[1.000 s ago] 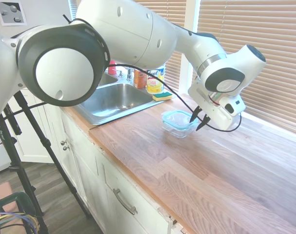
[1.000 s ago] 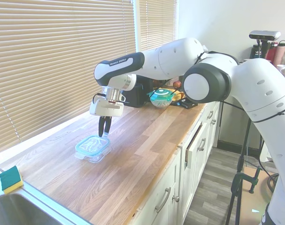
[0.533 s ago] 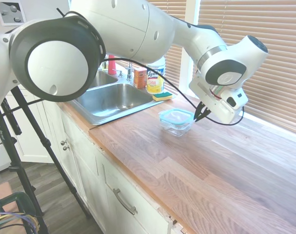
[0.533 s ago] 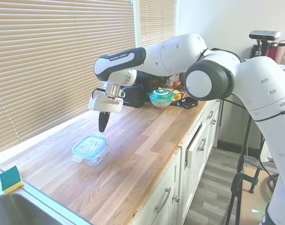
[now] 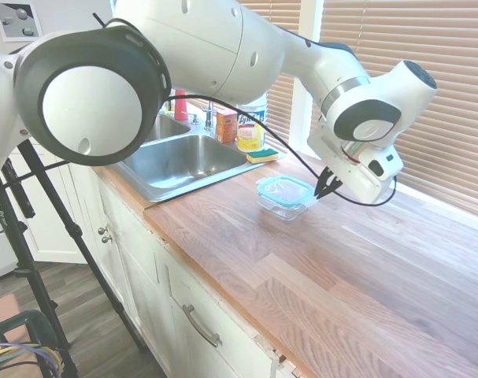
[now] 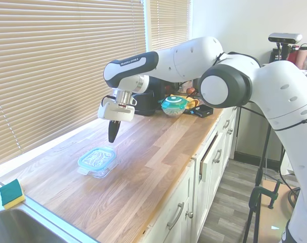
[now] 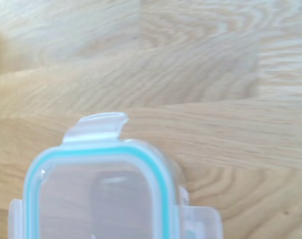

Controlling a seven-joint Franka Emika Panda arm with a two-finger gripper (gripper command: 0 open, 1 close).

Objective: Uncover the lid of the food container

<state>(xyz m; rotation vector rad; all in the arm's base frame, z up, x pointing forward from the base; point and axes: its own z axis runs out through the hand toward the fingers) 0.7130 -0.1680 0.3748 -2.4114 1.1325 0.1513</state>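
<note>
Since the frame a second earlier, the fingers [image 6: 112, 136] had risen off the lid [image 6: 96, 157] and drawn back toward the window side of the tabletop [image 6: 158, 152], and the food container [image 6: 98, 166] had slid a short way toward the sink end. At this moment the fingers appeared pressed together, or very nearly so, and held nothing; they pointed down at a slant, clear of the lid and above its far side. In the first exterior view they [image 5: 326, 185] hung just beside the container's [image 5: 282, 203] window-side edge without touching it.

The lid was seated flat on the container, teal rim level all round, so the uncovering was judged not yet done. The wrist view showed one side tab [image 7: 97, 127] flared outward from the lid [image 7: 98, 191], which suggested that latch was released; the others could not be judged.

The container stood roughly mid-depth on the tabletop, nearer the sink [image 5: 183, 161] end than the far end. A sponge [image 6: 11, 193] lay at the sink's edge, well apart. The raised, withdrawn posture was judged a repositioning ahead of another approach.
</note>
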